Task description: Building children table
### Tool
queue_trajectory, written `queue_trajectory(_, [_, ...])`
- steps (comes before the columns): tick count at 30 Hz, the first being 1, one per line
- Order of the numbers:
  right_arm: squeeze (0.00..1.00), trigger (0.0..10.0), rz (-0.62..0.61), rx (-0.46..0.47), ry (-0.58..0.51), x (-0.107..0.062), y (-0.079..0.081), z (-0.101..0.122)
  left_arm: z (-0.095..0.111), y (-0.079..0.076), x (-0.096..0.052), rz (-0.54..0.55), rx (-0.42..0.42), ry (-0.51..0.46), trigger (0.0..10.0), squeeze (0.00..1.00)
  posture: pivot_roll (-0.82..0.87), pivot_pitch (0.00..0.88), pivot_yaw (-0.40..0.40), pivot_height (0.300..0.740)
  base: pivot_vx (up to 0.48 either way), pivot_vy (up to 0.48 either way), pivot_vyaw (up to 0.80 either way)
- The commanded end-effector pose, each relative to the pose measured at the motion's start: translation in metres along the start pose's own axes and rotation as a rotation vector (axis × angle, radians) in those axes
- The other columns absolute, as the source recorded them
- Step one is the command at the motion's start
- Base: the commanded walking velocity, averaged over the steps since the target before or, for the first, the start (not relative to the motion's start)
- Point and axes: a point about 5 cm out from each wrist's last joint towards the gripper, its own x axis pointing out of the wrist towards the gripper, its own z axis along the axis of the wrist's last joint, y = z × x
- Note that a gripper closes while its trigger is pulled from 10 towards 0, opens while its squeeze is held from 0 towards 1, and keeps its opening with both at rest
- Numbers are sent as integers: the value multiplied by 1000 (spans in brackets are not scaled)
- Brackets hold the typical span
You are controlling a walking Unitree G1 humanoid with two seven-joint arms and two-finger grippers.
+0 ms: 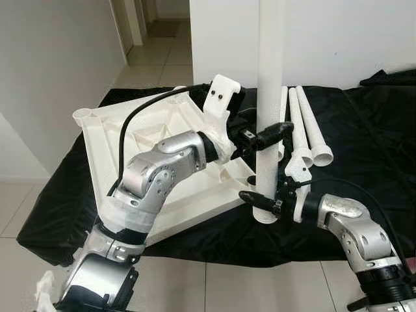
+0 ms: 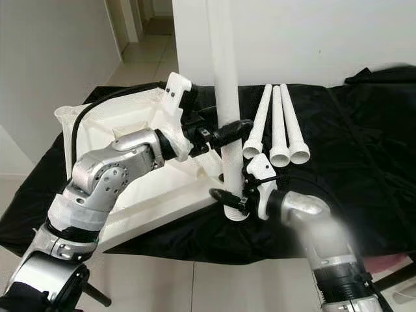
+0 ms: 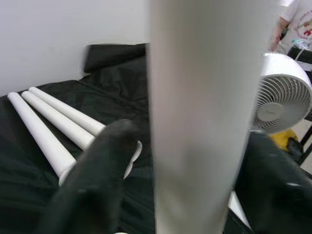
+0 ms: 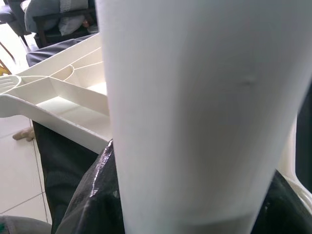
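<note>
We find both tools clamped on one white table leg [image 1: 270,97], held upright beside the right corner of the upturned white tabletop [image 1: 162,140]. The left tool [image 1: 273,133] grips the leg at mid-height, its fingers closed around the tube. The right tool [image 1: 260,203] grips the same leg near its lower end, likewise closed on it. The tabletop lies underside up on a black cloth [image 1: 364,156] spread over the counter, with ribbed framing and a round socket [image 1: 83,117] visible at its far left corner. Three further legs [image 1: 305,130] lie side by side on the cloth just beyond the right tool, near the wall.

Risks, in our judgement:
- The leg's lower end sits just off the tabletop's right corner, not over a socket we can identify; pressing down misaligned could jam the leg or skid the tabletop across the cloth.
- The tabletop's near edge overhangs the counter; downward force there could tip it.
- Two grips on one rigid tube invite conflict: uneven motion between arms could twist the leg out of either tool.

The wrist views show the leg directly between each tool's fingers. We cannot tell whether the leg's end touches the cloth.
</note>
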Motion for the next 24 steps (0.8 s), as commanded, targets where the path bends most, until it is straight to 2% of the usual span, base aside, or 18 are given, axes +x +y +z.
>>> queue_trajectory(1, [0, 10000, 19, -11, -4, 3, 3, 3, -1, -9, 0, -169, 5, 34, 0, 0, -63, 0, 91, 740, 0, 0, 0])
queue_trajectory(10, [0, 10000, -23, -9, 10, 3, -2, 2, 0, -8, 2, -154, 5, 62, 0, 0, -62, 0, 90, 740, 0, 0, 0])
queue_trajectory(12, [0, 10000, -69, -5, -16, 6, -6, 5, 3, -4, 3, -112, 9, 68, 0, 0, -63, 0, 85, 740, 0, 0, 0])
queue_trajectory(13, [1000, 10000, -86, 1, -29, 7, -8, 7, 4, -3, 4, -97, 12, 75, 10000, 0, -63, 0, 85, 740, 0, 0, 0])
queue_trajectory(17, [1000, 10000, -111, 18, -77, 10, -11, 14, 10, 1, 7, -45, 22, 89, 10000, 0, -62, 0, 82, 740, 0, 0, 0])
queue_trajectory(23, [1000, 10000, -152, -4, -121, 11, -15, 24, 24, 6, 12, 43, 31, 96, 10000, 0, -62, 0, 81, 740, 0, 0, 0])
queue_trajectory(24, [0, 10000, -164, -8, -125, 12, -17, 26, 26, 9, 13, 66, 31, 100, 10000, 0, -61, 0, 82, 740, 0, 0, 0])
